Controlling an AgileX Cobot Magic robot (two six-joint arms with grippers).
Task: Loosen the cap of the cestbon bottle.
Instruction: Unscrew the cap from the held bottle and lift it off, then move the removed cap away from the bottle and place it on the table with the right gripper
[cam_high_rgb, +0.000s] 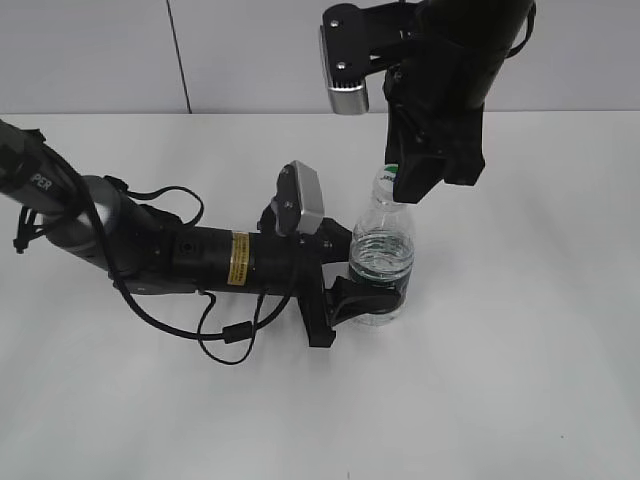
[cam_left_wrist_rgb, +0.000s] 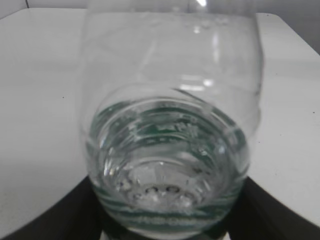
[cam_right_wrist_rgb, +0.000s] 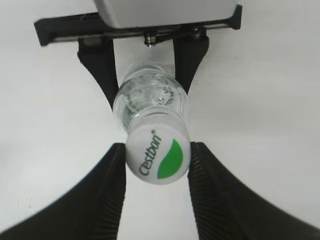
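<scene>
The cestbon bottle (cam_high_rgb: 382, 255) stands upright on the white table, clear, ribbed and partly filled with water. My left gripper (cam_high_rgb: 355, 270) is shut on its lower body from the left. In the left wrist view the bottle (cam_left_wrist_rgb: 170, 100) fills the frame between the dark fingers of the left gripper (cam_left_wrist_rgb: 165, 222). The white cap (cam_right_wrist_rgb: 157, 155) with a green patch and "Cestbon" lettering sits on the neck. My right gripper (cam_right_wrist_rgb: 157, 150) comes down from above, its fingertips touching both sides of the cap. In the exterior view the right gripper (cam_high_rgb: 412, 178) hides most of the cap (cam_high_rgb: 388, 172).
The white table (cam_high_rgb: 520, 380) spreads around the bottle. The left arm lies low across the table's left half with a loose black cable (cam_high_rgb: 225, 335) beside it. A grey wall stands behind.
</scene>
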